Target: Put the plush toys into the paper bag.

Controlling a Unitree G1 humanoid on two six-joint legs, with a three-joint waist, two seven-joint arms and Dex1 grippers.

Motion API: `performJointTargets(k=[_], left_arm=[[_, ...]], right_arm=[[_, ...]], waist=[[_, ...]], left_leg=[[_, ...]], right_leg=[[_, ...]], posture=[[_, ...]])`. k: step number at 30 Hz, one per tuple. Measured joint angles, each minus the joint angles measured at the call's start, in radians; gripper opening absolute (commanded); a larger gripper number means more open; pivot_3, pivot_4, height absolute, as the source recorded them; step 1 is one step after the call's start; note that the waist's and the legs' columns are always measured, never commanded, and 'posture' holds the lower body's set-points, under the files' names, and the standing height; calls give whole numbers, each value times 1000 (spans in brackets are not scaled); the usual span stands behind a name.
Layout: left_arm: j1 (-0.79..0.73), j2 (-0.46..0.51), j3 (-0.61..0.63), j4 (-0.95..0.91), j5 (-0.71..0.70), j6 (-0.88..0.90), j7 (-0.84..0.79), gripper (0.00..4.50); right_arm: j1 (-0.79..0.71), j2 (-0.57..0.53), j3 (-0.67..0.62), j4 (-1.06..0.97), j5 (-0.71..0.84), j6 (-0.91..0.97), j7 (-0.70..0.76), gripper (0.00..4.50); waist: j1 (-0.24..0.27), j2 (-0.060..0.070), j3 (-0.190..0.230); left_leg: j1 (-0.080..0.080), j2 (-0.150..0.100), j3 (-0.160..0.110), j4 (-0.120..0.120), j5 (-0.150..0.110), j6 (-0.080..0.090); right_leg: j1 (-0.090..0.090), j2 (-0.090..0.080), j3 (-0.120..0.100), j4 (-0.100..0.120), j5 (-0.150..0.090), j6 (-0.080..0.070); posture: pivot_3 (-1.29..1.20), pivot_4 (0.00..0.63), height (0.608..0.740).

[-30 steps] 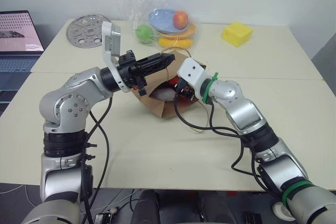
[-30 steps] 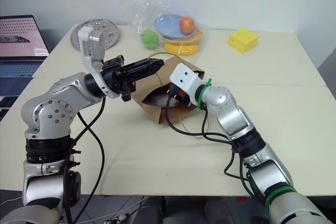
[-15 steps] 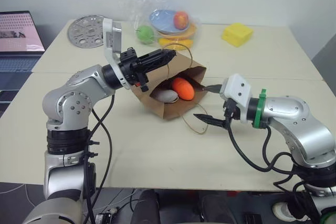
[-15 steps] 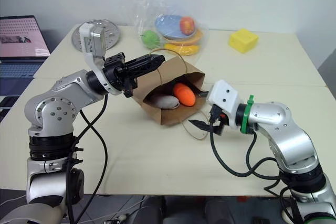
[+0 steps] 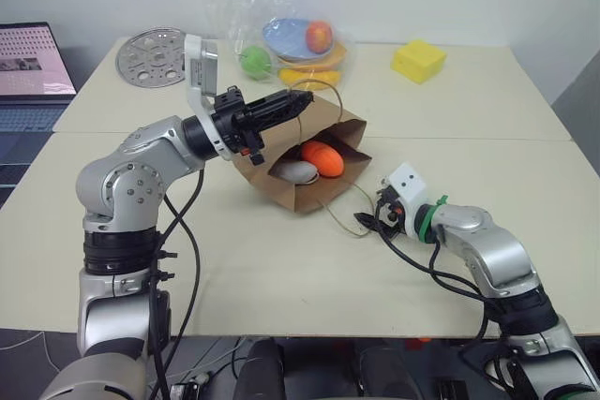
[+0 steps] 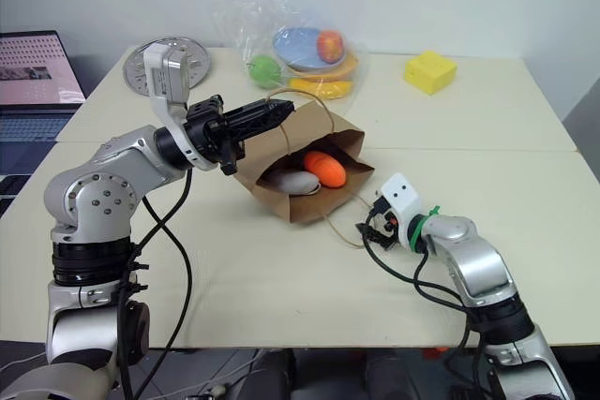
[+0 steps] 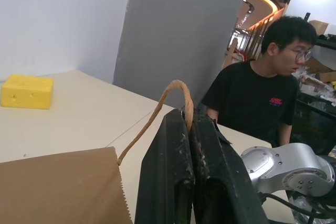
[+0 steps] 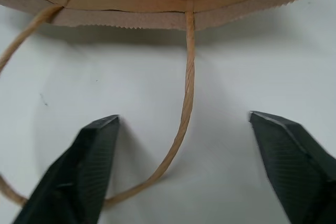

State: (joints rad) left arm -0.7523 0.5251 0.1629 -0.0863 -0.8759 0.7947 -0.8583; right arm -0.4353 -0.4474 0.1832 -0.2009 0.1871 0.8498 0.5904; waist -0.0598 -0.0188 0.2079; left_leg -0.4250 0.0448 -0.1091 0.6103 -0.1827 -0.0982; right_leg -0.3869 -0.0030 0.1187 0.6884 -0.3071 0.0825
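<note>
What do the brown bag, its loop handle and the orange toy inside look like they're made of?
Paper bag: matte brown kraft paper, with creases and a saw-toothed rim. Loop handle: likely twisted paper cord, showing a spiral grain. Orange toy: probably plush fabric, soft-edged and without shine, though its texture is too small to confirm.

A pale cream table (image 5: pixel 281 269), two tops butted together. On it: the paper bag (image 5: pixel 314 161) lying on its side, a clear bag of fruit (image 5: pixel 295 44), a yellow holed block (image 5: pixel 418 61), a perforated metal disc (image 5: pixel 150 56) at the far left corner.
</note>
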Motion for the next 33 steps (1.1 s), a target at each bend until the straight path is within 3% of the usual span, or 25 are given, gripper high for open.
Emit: performJointTargets(k=[8, 9, 15, 23, 33], left_arm=[[1, 4, 1, 0, 2, 0, -1, 0], [1, 5, 1, 0, 2, -1, -3, 0], [-34, 59, -21, 63, 54, -33, -92, 0], [-199, 65, -64, 271, 168, -151, -222, 0], [-273, -17, -123, 507, 290, -281, -335, 0]], right_arm=[[-7, 89, -125, -7, 183, 159, 15, 188], [-8, 101, -138, -14, 200, 177, 12, 24], [-119, 105, -299, -131, 377, 381, -10, 24], [-343, 158, -564, -177, 573, 659, -108, 24], [-406, 257, -605, -126, 569, 705, -268, 24]], waist=[[0, 0, 0], [0, 0, 0], [0, 1, 0], [3, 1, 0], [0, 1, 1]], left_leg=[[0, 0, -1, 0, 0, 0], [0, 0, -1, 0, 0, 0], [0, 0, 0, -1, 0, 0], [-1, 0, -1, -2, 0, 0], [-3, 0, -1, -3, 0, 0]], right_leg=[[0, 0, -1, 0, 0, 0], [0, 0, -1, 0, 0, 0], [-1, 0, -1, 0, 0, 0], [-1, 0, -1, 0, 0, 0], [-4, 0, -1, 1, 0, 0]], posture=[[0, 150, 740], [0, 150, 740], [0, 150, 740], [0, 150, 740], [0, 150, 740]])
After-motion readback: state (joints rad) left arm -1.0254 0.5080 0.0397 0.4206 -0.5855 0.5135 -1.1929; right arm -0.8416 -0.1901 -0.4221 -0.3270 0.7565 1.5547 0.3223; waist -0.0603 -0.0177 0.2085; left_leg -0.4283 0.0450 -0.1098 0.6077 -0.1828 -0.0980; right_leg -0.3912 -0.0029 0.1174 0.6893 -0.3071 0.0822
